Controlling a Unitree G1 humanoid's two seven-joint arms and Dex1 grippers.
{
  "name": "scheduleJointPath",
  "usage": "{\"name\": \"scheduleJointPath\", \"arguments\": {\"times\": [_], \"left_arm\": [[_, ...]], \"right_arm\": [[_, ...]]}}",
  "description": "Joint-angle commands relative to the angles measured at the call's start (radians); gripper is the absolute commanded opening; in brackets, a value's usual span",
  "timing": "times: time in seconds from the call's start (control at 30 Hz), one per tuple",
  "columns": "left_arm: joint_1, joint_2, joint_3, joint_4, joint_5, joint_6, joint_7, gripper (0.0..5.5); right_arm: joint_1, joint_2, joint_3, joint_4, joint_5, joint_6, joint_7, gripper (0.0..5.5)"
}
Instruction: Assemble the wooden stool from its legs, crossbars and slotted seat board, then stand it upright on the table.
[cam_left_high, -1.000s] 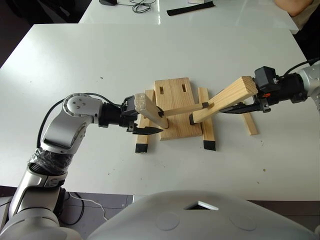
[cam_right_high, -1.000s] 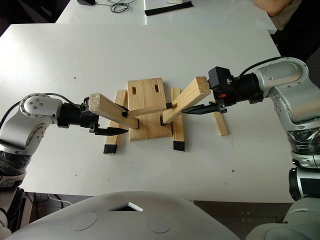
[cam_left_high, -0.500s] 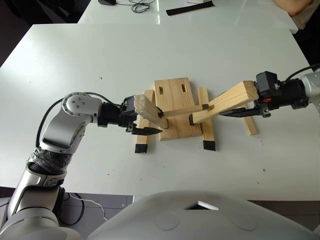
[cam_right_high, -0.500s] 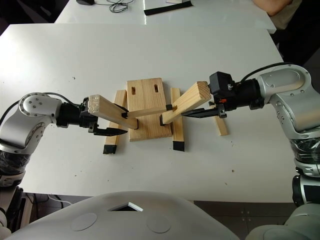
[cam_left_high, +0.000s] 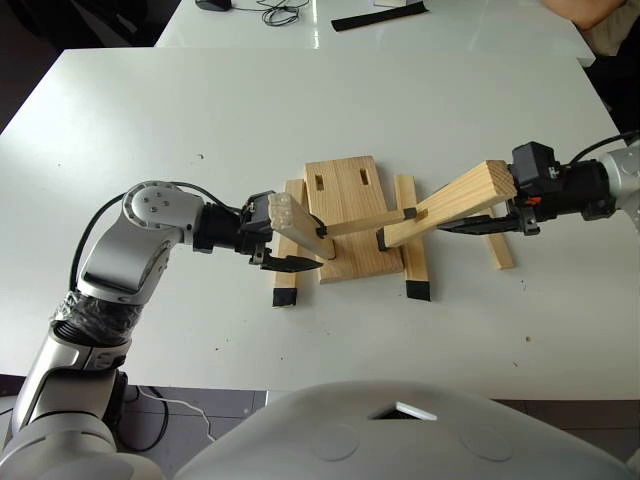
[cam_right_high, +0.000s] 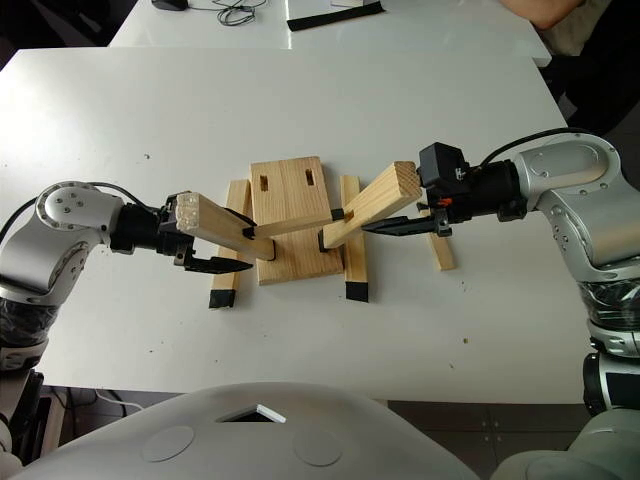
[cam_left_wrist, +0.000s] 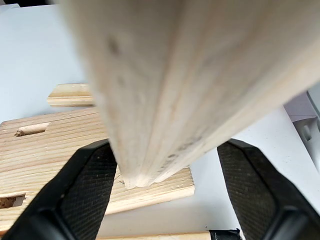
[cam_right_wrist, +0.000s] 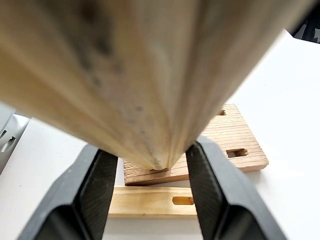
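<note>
The slotted seat board (cam_left_high: 345, 180) lies flat at mid-table. Above it, a thin crossbar (cam_left_high: 362, 221) joins two thick wooden legs. My left gripper (cam_left_high: 280, 243) is shut on the left leg (cam_left_high: 298, 226). That leg slants down onto the board's near left corner. My right gripper (cam_left_high: 478, 212) is shut on the right leg (cam_left_high: 452, 202), held tilted above the board's right side. In the left wrist view the black fingers (cam_left_wrist: 85, 190) flank the left leg (cam_left_wrist: 190, 75), with the board (cam_left_wrist: 40, 155) behind. In the right wrist view the fingers (cam_right_wrist: 95, 195) clamp the right leg (cam_right_wrist: 150, 75).
Three loose wooden pieces, two of them black-tipped, lie on the table: one at the board's left (cam_left_high: 285, 288), one at its right (cam_left_high: 413, 265), and a shorter one (cam_left_high: 500, 250) under my right gripper. A second table with cables (cam_left_high: 290, 12) stands behind.
The right-held leg has flattened slightly as my right gripper drew a little to the right. My left gripper has edged slightly to the left. The crossbar still joins both legs.
</note>
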Motion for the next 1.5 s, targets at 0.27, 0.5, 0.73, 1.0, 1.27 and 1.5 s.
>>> {"name": "scheduleJointPath", "arguments": {"times": [0.27,0.5,0.73,1.0,1.27,1.5], "left_arm": [[-0.04,-0.008,-0.034,0.002,-0.004,-0.003,-0.049,3.42],[-0.056,-0.011,-0.027,0.054,0.016,-0.023,-0.042,3.42],[-0.075,-0.019,-0.027,0.072,0.019,-0.033,-0.036,3.42],[-0.063,-0.021,-0.029,0.056,0.017,-0.035,-0.036,3.42],[-0.037,-0.016,-0.029,0.021,0.008,-0.023,-0.027,3.42],[-0.017,-0.006,-0.031,-0.01,-0.005,-0.011,-0.027,3.42]], "right_arm": [[0.115,-0.02,0.079,-0.04,-0.068,0.015,0.043,2.04],[0.188,-0.045,0.121,-0.097,-0.19,-0.129,0.005,2.04],[0.199,-0.053,0.12,-0.101,-0.166,-0.113,0.002,2.04],[0.156,-0.042,0.08,0.085,-0.147,-0.111,-0.001,2.04],[0.162,-0.034,0.072,0.108,-0.128,-0.114,-0.011,2.04],[0.133,-0.024,0.069,0.17,-0.127,-0.103,0.002,2.04]]}}
